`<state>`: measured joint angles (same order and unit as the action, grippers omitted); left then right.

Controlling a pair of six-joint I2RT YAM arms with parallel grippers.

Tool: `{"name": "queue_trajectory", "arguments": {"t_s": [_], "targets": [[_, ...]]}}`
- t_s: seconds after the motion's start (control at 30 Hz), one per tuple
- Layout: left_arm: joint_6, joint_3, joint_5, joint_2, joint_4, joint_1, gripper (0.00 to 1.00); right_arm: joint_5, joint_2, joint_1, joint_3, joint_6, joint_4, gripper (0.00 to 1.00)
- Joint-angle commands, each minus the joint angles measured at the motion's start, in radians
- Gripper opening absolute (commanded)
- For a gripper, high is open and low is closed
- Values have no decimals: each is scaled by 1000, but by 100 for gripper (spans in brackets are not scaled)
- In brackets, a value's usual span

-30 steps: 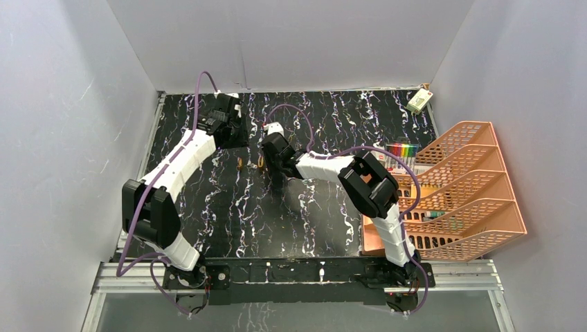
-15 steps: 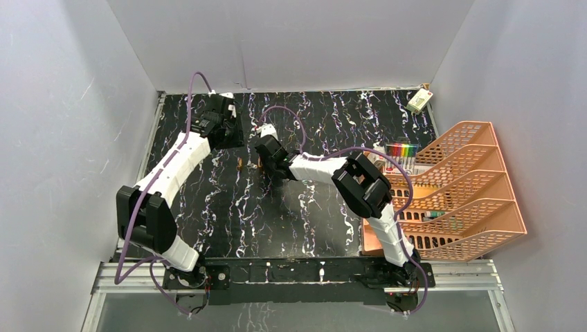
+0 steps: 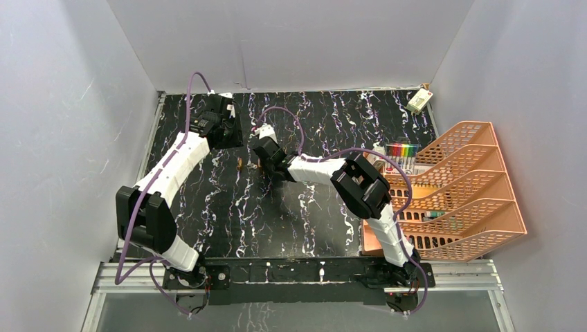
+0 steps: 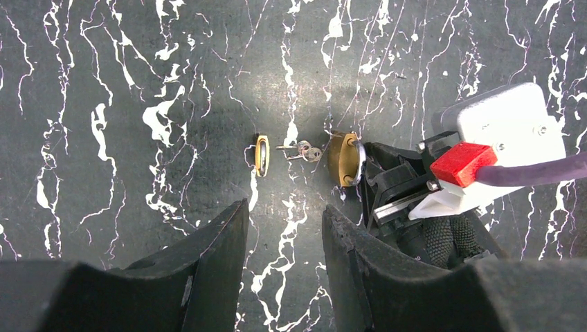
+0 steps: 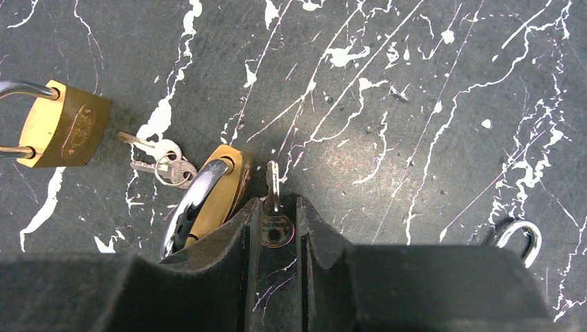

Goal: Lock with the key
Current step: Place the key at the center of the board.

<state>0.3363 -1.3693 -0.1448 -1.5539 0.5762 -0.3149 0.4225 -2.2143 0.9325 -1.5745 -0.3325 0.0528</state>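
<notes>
Even overhead light washes my marbled tabletop (image 4: pixel 138 83); a pale sheen pools mid-frame in the left wrist view, my near jaws dark and soft-focused.

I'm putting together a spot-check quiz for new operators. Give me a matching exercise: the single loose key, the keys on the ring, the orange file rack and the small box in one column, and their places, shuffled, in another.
Things
1. single key
2. ringed keys
3. orange file rack
4. small box

Places
A. along the right edge of the table
B. between the two brass padlocks
C. between the fingers of the right claw
D. in the table's far right corner

Pairs: 1-C, 2-B, 3-A, 4-D
</notes>
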Motion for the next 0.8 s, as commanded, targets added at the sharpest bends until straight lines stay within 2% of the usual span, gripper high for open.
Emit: {"name": "queue_trajectory", "arguments": {"t_s": [0.0, 0.4, 0.57, 0.77], "targets": [[-14, 10, 10, 60, 10, 10, 42, 47, 2, 3, 4, 16, -10, 31], [-17, 20, 7, 77, 15, 20, 42, 15, 46, -23, 100, -37, -30, 27], [-16, 23, 8, 80, 14, 22, 42, 30, 60, -24, 121, -33, -24, 22], [-18, 27, 8, 86, 17, 25, 42, 41, 73, -31, 142, -34, -21, 22]]}}
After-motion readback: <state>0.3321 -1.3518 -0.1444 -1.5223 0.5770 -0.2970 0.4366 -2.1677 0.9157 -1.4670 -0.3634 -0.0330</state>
